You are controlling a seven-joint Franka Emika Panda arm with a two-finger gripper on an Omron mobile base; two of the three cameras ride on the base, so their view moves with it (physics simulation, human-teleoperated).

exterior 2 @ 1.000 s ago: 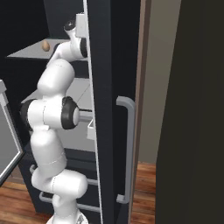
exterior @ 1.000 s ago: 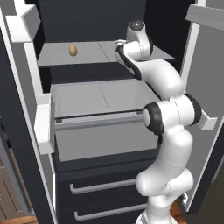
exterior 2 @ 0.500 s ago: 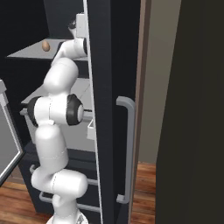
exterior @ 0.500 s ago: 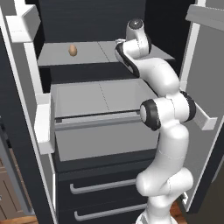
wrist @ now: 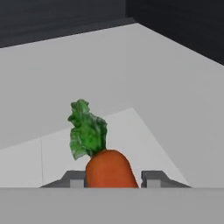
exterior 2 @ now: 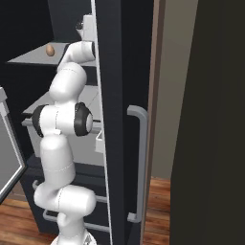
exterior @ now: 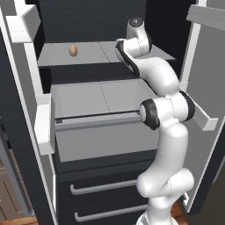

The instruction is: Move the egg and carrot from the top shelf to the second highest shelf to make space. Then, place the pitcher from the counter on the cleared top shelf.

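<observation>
The orange carrot [wrist: 108,168] with its green leafy tip stands right between my gripper [wrist: 113,178] fingertips [wrist: 72,179], which press in close on both its sides on the top shelf [exterior: 92,52]. My arm reaches up over the right half of that shelf, and the hand [exterior: 135,33] hides the carrot in the left base view. The tan egg [exterior: 73,50] [exterior 2: 50,49] lies on the left half of the same shelf, well apart from the hand. Below it runs the second highest shelf [exterior: 101,99], lighter grey with a front rail. The pitcher and the counter are out of view.
The fridge stands open, with door bins on the left [exterior: 44,127] and the right door [exterior: 206,88] close to my elbow. Two drawers [exterior: 101,186] sit under the shelves. In the right base view a dark door edge [exterior 2: 112,119] with a grey handle [exterior 2: 139,162] hides part of the shelves.
The jaws have come together around the carrot. The arm has stayed almost where it was over the right of the top shelf, and the egg has not moved.
</observation>
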